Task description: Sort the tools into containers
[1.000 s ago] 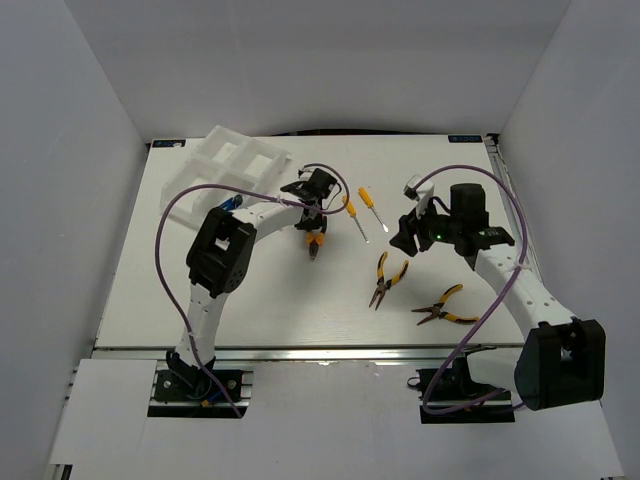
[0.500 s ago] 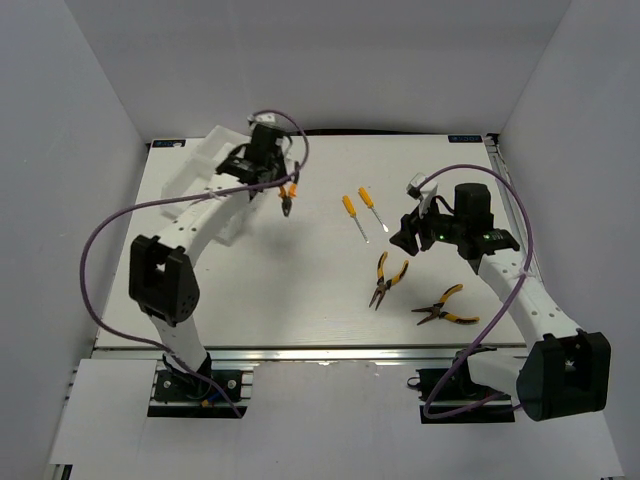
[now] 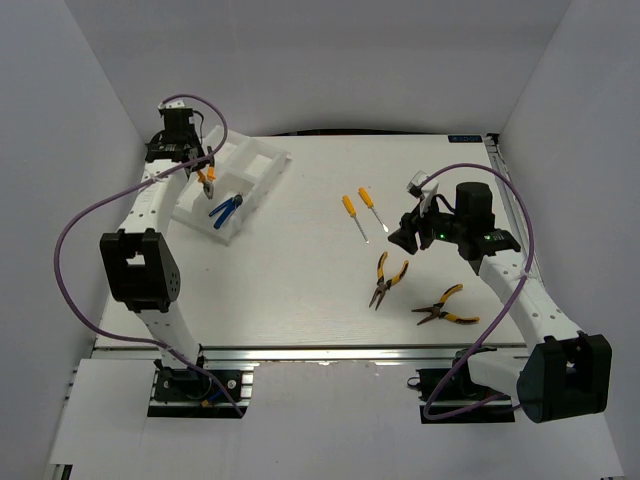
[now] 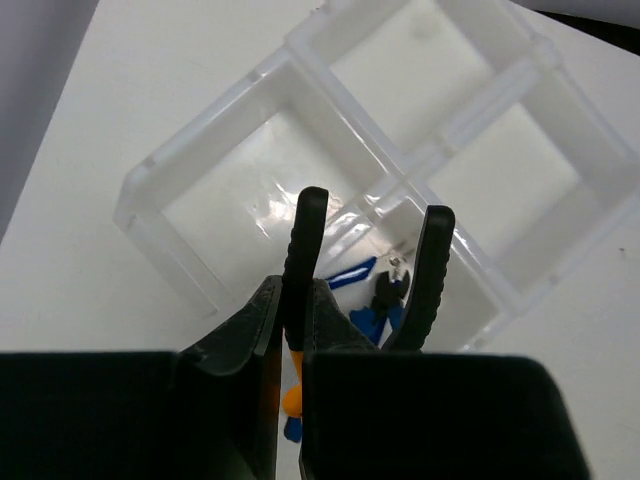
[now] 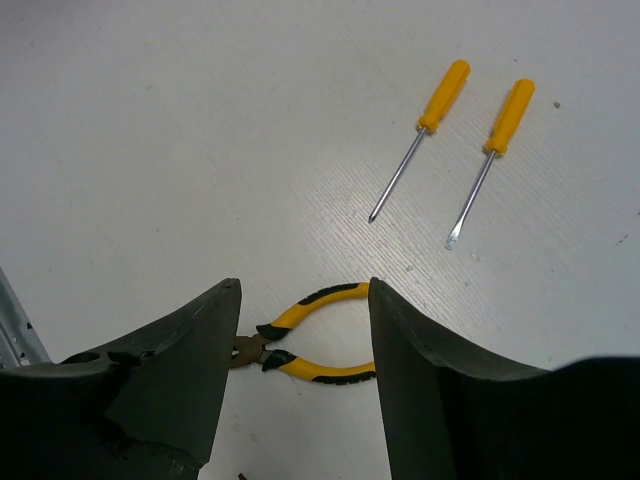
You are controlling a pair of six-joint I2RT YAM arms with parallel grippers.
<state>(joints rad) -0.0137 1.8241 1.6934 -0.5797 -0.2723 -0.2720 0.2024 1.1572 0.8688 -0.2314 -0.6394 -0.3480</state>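
the white tray [image 3: 262, 160] sits at the far left of the table [image 3: 300, 290], split into four compartments. the blue pliers [image 3: 226, 208] lie in the corner compartment nearest the arms. the left gripper [image 4: 370, 240] hangs right above the tray, its fingers [image 4: 305, 250] clamped on the orange-black pliers [image 3: 207, 183], which dangle over the tray's left side, clear of the blue ones.

over on the right, the right gripper [image 5: 303, 287] hovers with its fingers spread wide and nothing between them, above the yellow-black pliers [image 5: 330, 296] lying flat on the table. a second yellow-black pair [image 3: 443, 307] lies near those. one screwdriver [image 5: 420, 130] and the other screwdriver [image 5: 495, 150] lie side by side farther out, apart from both pairs.
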